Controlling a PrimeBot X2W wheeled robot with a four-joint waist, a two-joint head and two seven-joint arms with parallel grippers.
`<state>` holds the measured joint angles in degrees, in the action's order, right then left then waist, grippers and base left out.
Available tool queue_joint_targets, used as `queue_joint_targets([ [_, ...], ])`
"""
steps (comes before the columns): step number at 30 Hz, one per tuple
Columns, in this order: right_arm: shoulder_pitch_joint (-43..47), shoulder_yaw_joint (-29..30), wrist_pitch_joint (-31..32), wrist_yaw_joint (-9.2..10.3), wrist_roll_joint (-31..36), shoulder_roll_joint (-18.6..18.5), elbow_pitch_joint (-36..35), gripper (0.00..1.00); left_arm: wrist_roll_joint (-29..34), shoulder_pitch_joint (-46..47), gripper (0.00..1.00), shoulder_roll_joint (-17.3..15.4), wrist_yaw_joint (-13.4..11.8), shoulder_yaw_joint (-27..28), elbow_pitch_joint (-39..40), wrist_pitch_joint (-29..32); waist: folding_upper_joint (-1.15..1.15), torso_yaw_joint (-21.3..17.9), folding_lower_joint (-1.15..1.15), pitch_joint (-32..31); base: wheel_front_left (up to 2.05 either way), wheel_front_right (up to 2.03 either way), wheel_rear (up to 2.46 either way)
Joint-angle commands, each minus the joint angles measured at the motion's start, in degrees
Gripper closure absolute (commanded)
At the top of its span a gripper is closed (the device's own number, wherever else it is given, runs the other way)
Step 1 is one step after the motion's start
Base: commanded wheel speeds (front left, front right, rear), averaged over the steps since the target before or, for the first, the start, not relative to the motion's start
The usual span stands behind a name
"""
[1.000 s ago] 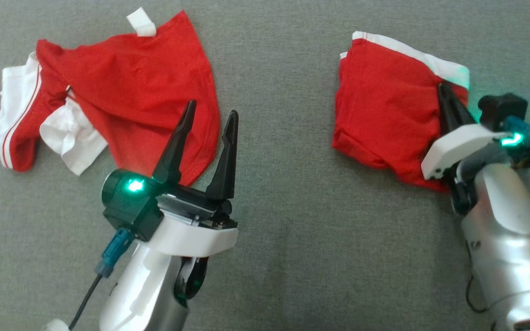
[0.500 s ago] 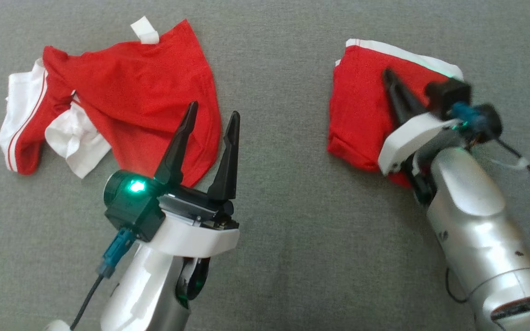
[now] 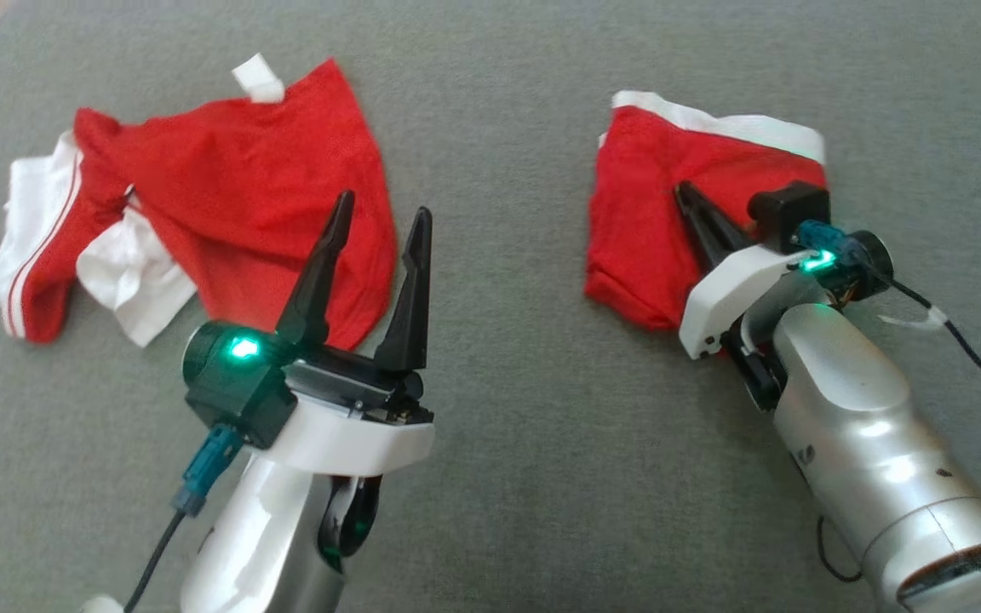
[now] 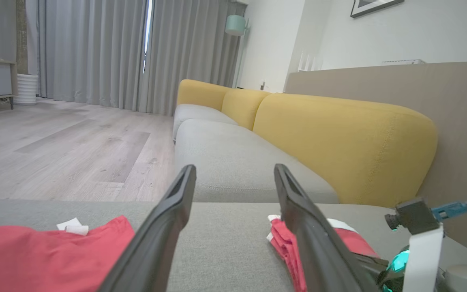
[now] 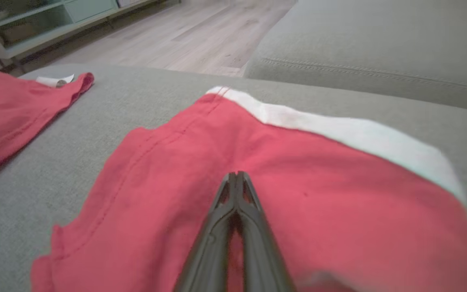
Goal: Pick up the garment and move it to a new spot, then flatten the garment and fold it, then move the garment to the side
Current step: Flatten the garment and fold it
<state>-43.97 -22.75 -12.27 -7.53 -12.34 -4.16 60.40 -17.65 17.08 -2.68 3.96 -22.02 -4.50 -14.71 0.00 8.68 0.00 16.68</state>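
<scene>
Right pincer (image 3: 685, 192) closed, tips on the folded red garment (image 3: 635, 230) near the grey cushion's (image 3: 507, 426) far edge.
Whether cloth is pinched is unclear; the arm hides the garment's near corner. Left pincer (image 3: 381, 209) spread apart above the crumpled red-and-white garment (image 3: 243, 187).

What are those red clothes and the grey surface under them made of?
The folded red garment and the crumpled red garment look like thin matte knit, perhaps sports jersey: soft creases, stitched hems, white trim. The grey surface seems coarse woven upholstery: fine fleck, no sheen.
</scene>
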Motion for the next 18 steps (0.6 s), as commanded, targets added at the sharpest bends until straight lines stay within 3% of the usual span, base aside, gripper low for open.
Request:
queue_joint_targets([
  [1,-0.1,-0.4,-1.1,0.04,-0.3,1.2,-1.3,1.00,0.4,0.0,0.00,-0.2,-0.3,2.3,1.8,-0.3,0.00,-1.2,0.00,-1.0,0.00,0.00,0.00],
  [6,1.8,3.3,-2.6,0.04,-0.7,-0.1,-5.9,1.00,1.0,-1.3,0.00,-0.2,0.0,3.3,1.9,-0.3,0.00,-4.2,0.00,-3.6,0.00,0.00,0.00],
  [11,8.2,9.5,-2.7,0.04,1.2,-2.1,-16.6,1.00,1.4,-2.7,0.00,-0.2,0.2,4.2,1.8,-0.3,0.00,-6.9,0.00,-6.1,0.00,0.00,0.00],
  [18,19.8,18.6,-2.7,0.04,5.0,-1.4,-27.9,1.00,1.9,-5.0,0.00,-0.2,0.4,5.0,1.5,-0.3,0.00,-9.6,0.00,-9.0,0.00,0.00,0.00],
])
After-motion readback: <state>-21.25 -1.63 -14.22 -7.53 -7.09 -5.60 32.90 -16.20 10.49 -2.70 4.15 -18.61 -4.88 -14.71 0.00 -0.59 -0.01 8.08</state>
